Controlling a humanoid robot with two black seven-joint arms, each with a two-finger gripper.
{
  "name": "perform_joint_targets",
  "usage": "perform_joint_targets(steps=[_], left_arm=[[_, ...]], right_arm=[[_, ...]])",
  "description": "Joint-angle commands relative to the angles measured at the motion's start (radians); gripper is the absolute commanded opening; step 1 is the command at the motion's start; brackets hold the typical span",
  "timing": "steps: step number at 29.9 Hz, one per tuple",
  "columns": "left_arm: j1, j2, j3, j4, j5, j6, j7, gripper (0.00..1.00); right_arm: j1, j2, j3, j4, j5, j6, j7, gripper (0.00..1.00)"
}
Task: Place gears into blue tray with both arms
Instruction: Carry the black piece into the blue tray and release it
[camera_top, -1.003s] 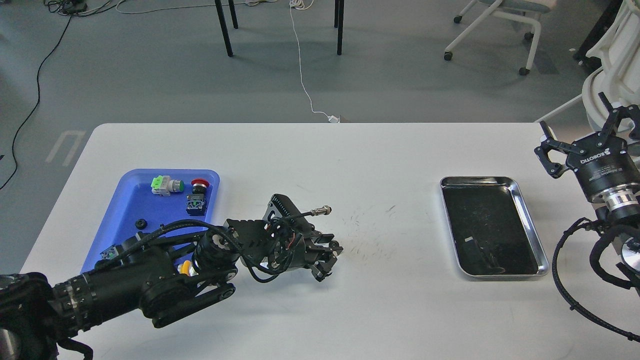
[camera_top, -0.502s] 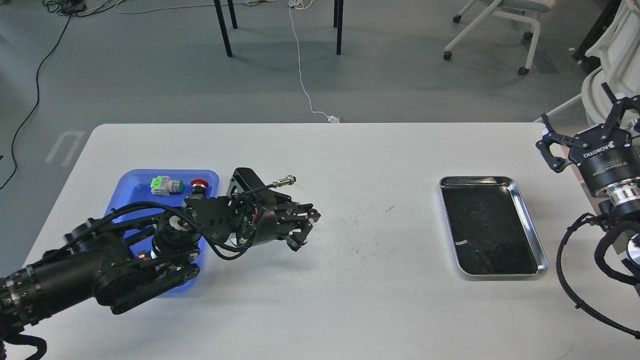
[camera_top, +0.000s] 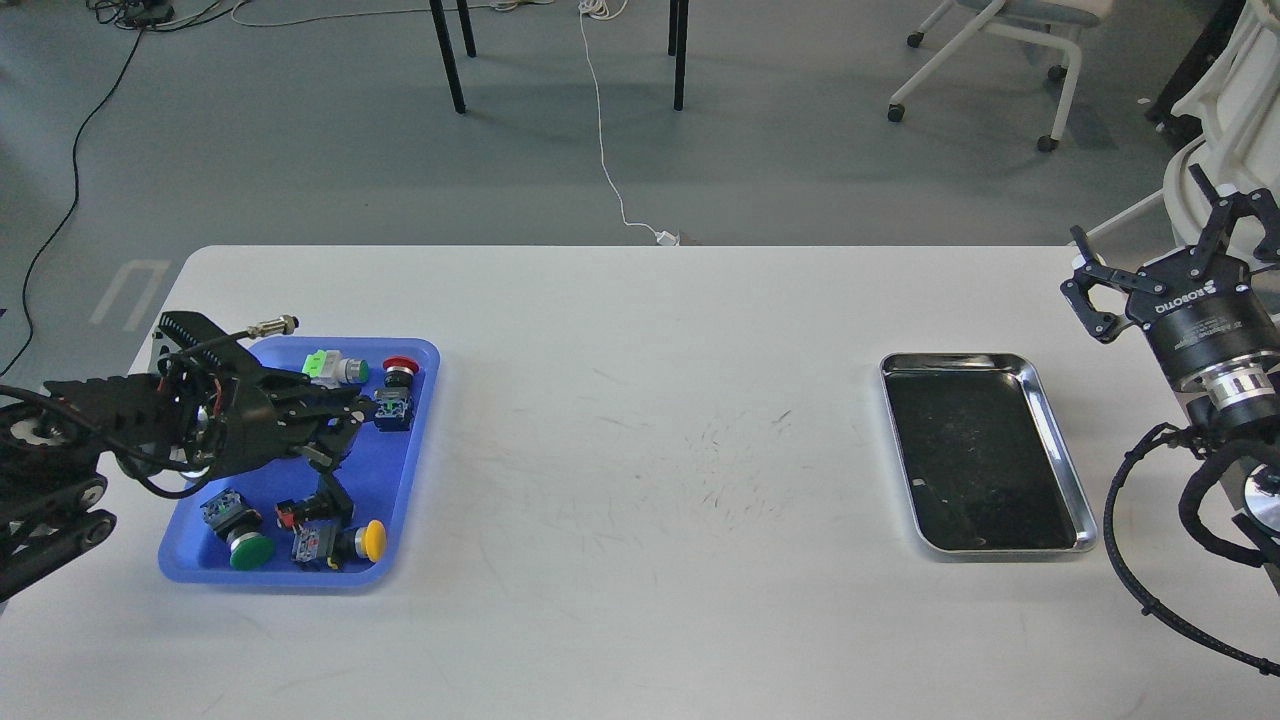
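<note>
From the head view, we are holding our left claw (camera_top: 335, 440) over the blue tray (camera_top: 412, 470) at the table's (camera_top: 640, 600) left side; its fingers look slightly parted, but we cannot tell if they are gripping anything. We cannot make out the gears. Our right claw (camera_top: 1160, 265) is hanging spread wide beside the steel tray (camera_top: 1060, 440).

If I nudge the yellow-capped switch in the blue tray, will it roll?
The yellow-capped switch lies on its side, so its round cap may let it rock or roll slightly. Its blocky body probably stops it quickly, and the blue tray rim should contain it.
</note>
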Motion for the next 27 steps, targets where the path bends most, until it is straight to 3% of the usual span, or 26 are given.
perform_joint_targets(steps=[1, 10, 13, 18, 22, 27], left_arm=[[0.012, -0.015, -0.002, 0.113, -0.005, 0.014, -0.002, 0.11], [0.014, -0.117, 0.000, 0.289, -0.049, 0.030, -0.026, 0.15], [0.009, -0.148, -0.002, 0.329, -0.051, 0.028, -0.026, 0.27], [-0.001, -0.153, -0.006, 0.345, -0.109, 0.031, -0.029, 0.60], [-0.018, -0.148, -0.008, 0.340, -0.235, 0.033, -0.075, 0.67], [-0.099, -0.139, -0.018, 0.340, -0.547, 0.025, -0.103, 0.86]], right_arm=[[0.002, -0.003, -0.002, 0.002, 0.000, 0.000, 0.000, 0.99], [0.001, -0.012, -0.002, 0.002, 0.000, 0.000, 0.000, 0.99], [0.001, -0.012, -0.002, 0.002, 0.000, 0.000, 0.000, 0.99], [0.001, -0.011, -0.002, 0.003, 0.000, 0.000, 0.000, 0.99], [0.001, -0.014, 0.003, 0.006, 0.000, 0.000, 0.000, 0.99], [0.019, -0.014, 0.009, 0.005, 0.000, 0.000, 0.000, 0.99]])
